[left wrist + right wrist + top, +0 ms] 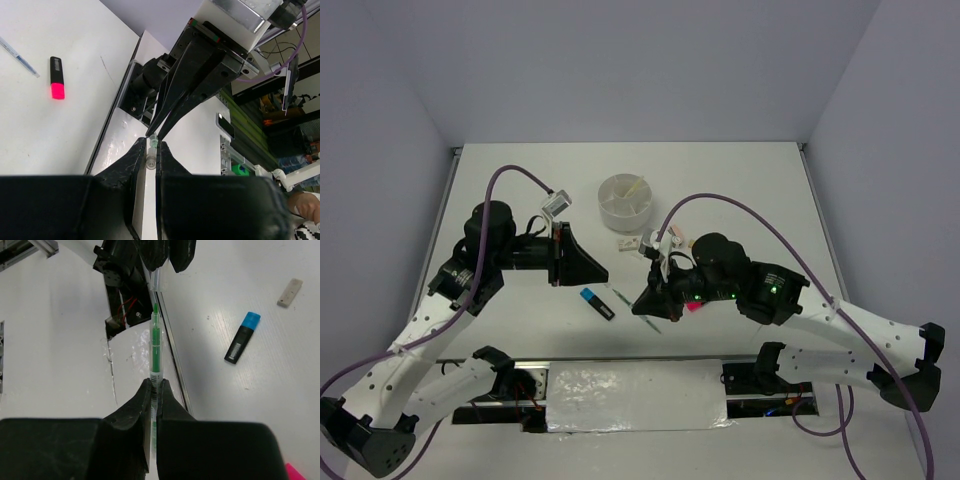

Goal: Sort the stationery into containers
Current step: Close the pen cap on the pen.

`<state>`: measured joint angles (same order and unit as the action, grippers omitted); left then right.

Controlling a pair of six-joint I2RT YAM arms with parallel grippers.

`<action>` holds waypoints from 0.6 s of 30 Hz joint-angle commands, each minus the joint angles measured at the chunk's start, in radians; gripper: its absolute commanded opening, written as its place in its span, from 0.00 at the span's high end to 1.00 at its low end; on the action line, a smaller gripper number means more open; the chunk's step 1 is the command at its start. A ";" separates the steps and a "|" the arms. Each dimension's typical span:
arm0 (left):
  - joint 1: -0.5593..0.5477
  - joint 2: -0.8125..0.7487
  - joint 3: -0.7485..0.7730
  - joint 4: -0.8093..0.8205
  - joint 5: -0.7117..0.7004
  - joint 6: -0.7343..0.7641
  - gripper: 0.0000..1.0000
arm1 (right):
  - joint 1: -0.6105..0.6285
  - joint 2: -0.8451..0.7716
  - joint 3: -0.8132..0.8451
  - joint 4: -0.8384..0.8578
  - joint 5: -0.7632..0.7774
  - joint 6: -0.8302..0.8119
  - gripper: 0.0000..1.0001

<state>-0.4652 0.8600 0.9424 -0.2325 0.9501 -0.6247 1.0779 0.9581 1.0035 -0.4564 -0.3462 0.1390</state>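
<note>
My right gripper [640, 304] [156, 386] is shut on the barrel of a green pen [155, 347] held above the table's front edge. The pen points at my left gripper [604, 277] [152, 148], which is shut on the pen's clear cap [149, 156] [156, 280]. The green tip sits at the cap's mouth. The round white cup [626, 200] stands at the back centre with a yellow pen [633, 187] in it. A blue-and-black highlighter [597, 303] [242, 338] lies below the left gripper.
A pink-and-black highlighter [57, 77] [695, 306] lies partly under my right arm. A light-blue pen [653, 325] [17, 55] lies farther back. Small beige erasers [625, 242] [289, 292] lie just in front of the cup.
</note>
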 commanded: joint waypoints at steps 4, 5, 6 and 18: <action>0.007 -0.012 -0.002 0.059 0.022 0.007 1.00 | 0.014 0.004 0.052 0.039 0.021 -0.012 1.00; 0.005 -0.012 -0.007 0.073 0.027 0.002 1.00 | 0.014 0.005 0.053 0.039 0.024 -0.010 1.00; 0.007 -0.012 -0.008 0.078 0.030 -0.004 1.00 | 0.014 0.008 0.053 0.039 0.026 -0.009 1.00; 0.005 -0.018 -0.045 0.134 0.048 -0.033 1.00 | 0.025 0.021 0.067 0.047 0.036 -0.007 1.00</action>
<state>-0.4652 0.8593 0.9096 -0.1761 0.9607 -0.6384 1.0908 0.9791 1.0157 -0.4561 -0.3202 0.1390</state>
